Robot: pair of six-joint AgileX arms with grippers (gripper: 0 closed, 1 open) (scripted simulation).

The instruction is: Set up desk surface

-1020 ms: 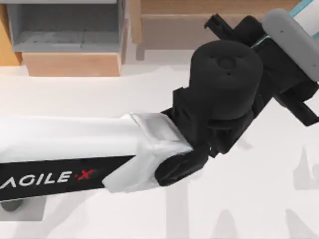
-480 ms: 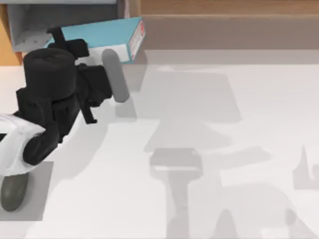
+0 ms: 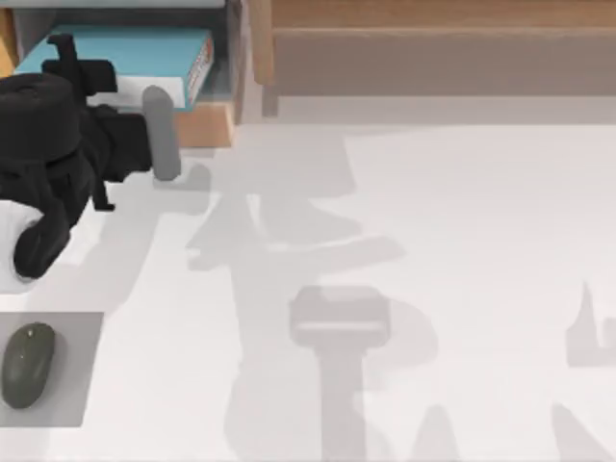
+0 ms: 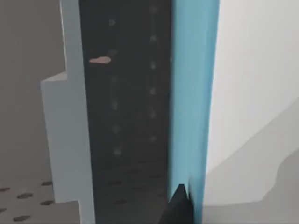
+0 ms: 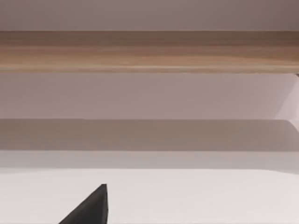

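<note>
The desk surface (image 3: 452,250), the wide white tabletop, runs from the centre of the top view out to three and six o'clock, bare apart from soft shadows. At twelve o'clock a long light-wood shelf (image 3: 423,38) lines its far edge, and at eleven o'clock stands a grey-lined wooden box unit (image 3: 223,67). The left arm, dark and bulky at nine to ten o'clock, has swung there from the middle of the desk within the last second, carrying a blue book (image 3: 135,53) with it. Half a second ago the book lay tilted at the mouth of the unit; now it lies squarer and mostly inside the compartment, only its near end showing. The left gripper (image 3: 72,53) sits on the book's near end, fingers closed on it as far as I can judge; the left wrist view shows the blue cover (image 4: 191,93) running beside a dark fingertip (image 4: 180,207). That suggests the shelving step is nearly done and release comes next. At eight o'clock a dark mouse (image 3: 27,364) rests on a small grey mat (image 3: 82,385). Of the right gripper only one dark fingertip (image 5: 91,207) shows, so I cannot tell its opening
</note>
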